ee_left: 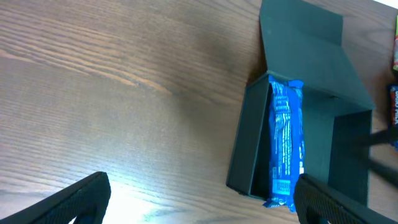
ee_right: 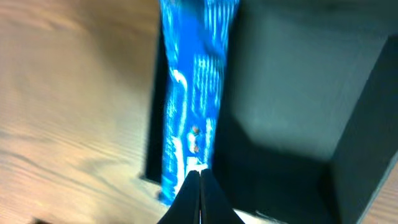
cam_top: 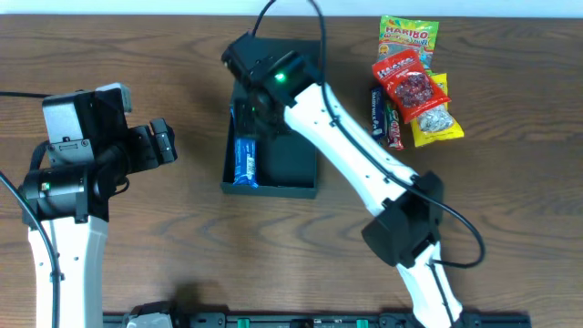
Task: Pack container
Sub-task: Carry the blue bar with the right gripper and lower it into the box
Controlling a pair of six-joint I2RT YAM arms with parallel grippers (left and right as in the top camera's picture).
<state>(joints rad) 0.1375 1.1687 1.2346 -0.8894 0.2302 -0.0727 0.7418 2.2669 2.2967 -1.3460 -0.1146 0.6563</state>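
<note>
The container (cam_top: 290, 157) is an open black box in the middle of the table, its flap lid folded back at the far side. A blue snack packet (cam_top: 246, 159) lies along its left inner wall. My right gripper (cam_top: 248, 117) hangs over the far left part of the box; in the right wrist view its fingers (ee_right: 200, 173) are pressed together and empty, just above the blue packet (ee_right: 194, 93) and the box floor (ee_right: 292, 81). My left gripper (cam_top: 164, 142) is open, left of the box. In the left wrist view its fingers (ee_left: 202, 199) frame mostly bare table, with the box (ee_left: 245, 143) and packet (ee_left: 286, 137) off to the right.
Loose snacks lie at the back right: a Haribo bag (cam_top: 408, 35), a red packet (cam_top: 410, 87), a yellow packet (cam_top: 439, 125) and dark bars (cam_top: 384, 114). The right arm (cam_top: 355, 164) crosses over the box's right side.
</note>
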